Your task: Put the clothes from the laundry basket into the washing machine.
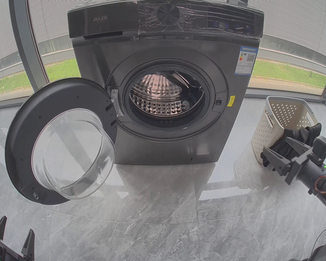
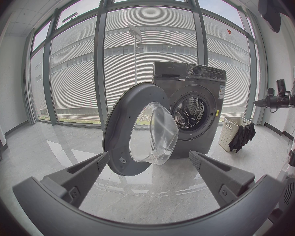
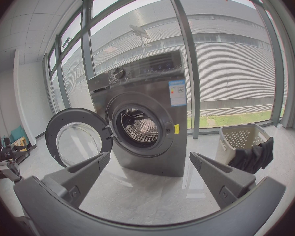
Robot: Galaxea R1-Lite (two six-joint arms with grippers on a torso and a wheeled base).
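- Clothes [image 1: 301, 136]: a dark garment lies draped over the near rim of the laundry basket [image 1: 275, 122], with part hanging down the outside. What else is inside the basket cannot be seen.
- The basket stands on the floor [image 1: 170, 207], just right of the washing machine [image 1: 163, 48].
- The machine's door [image 1: 23, 142] is swung wide to the left, and the drum [image 1: 157, 95] looks empty.
- The right gripper [image 1: 275, 145] hangs on the near side of the basket, apart from the cloth. Its jaws are spread wide and hold nothing.
- The left gripper [image 1: 17, 224] sits low at the near left, well apart from everything. Its jaws are also wide and empty.
- Handling, as a judgement: the garment should be light, soft and limp, so it will sag and trail once lifted.
- The bunched fold on top of the rim looks like the best place to pinch. It offers several layers at once and stands clear of the basket's wall.
- A loose tail may snag on the rim or on the door opening.
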